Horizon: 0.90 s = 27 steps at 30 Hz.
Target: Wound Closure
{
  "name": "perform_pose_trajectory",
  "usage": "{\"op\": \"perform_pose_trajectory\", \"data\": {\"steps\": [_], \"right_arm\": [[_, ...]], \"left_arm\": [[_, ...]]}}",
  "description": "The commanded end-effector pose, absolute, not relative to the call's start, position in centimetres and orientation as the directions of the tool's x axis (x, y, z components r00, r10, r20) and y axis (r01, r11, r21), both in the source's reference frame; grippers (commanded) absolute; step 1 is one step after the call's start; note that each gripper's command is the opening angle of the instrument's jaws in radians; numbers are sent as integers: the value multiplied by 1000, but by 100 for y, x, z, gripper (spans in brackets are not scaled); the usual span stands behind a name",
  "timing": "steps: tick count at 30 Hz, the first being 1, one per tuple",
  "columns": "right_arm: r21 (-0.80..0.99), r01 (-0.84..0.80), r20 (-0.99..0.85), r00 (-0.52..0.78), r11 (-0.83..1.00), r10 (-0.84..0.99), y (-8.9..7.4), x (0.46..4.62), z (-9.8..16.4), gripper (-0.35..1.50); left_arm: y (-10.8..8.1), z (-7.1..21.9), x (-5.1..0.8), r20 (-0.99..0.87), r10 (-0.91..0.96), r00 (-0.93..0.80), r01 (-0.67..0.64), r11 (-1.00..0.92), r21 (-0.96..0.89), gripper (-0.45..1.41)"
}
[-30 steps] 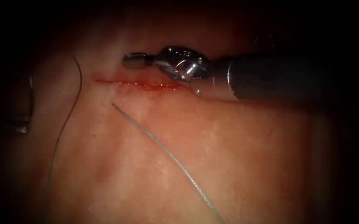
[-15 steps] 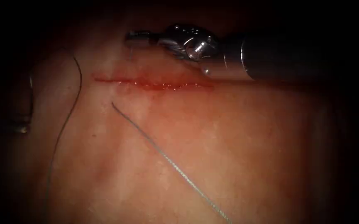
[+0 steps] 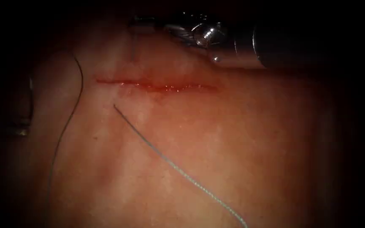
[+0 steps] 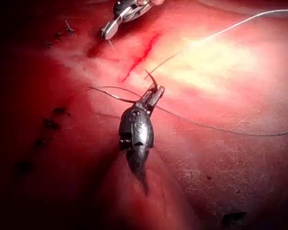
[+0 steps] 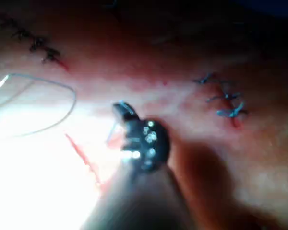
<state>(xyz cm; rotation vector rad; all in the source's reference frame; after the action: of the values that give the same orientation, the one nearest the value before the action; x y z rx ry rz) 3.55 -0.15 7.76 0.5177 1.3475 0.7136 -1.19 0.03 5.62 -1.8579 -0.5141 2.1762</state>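
- 2 tools are seen: the right tool [image 3: 142, 25], jaws closed on a short thread end [image 3: 134, 46], is held beyond the cut [image 3: 157, 85].
- At the far left, the needle [image 4: 152, 80] is gripped by the left tool [image 4: 153, 96], clear of the tissue [image 3: 241, 160].
- Thread [image 3: 178, 169] is laid across the near side.

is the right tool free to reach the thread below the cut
Probably yes: only the cut and tissue lie between the right tool and that thread, though its jaws seem shut on a strand.
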Motion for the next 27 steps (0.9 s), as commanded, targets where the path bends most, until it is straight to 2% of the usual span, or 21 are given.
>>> {"op": "perform_pose_trajectory", "data": {"steps": [1, 27], "right_arm": [[705, -165, -691, 62, 690, 720, -8, 363, 777, -35], [688, -172, -712, 28, 705, 702, 12, 362, 753, -35]], "left_arm": [[4, 569, -123, -903, 395, -166, 50, -912, -408, -45], [5, 568, -120, -903, 395, -165, 53, -911, -409, -45]]}}
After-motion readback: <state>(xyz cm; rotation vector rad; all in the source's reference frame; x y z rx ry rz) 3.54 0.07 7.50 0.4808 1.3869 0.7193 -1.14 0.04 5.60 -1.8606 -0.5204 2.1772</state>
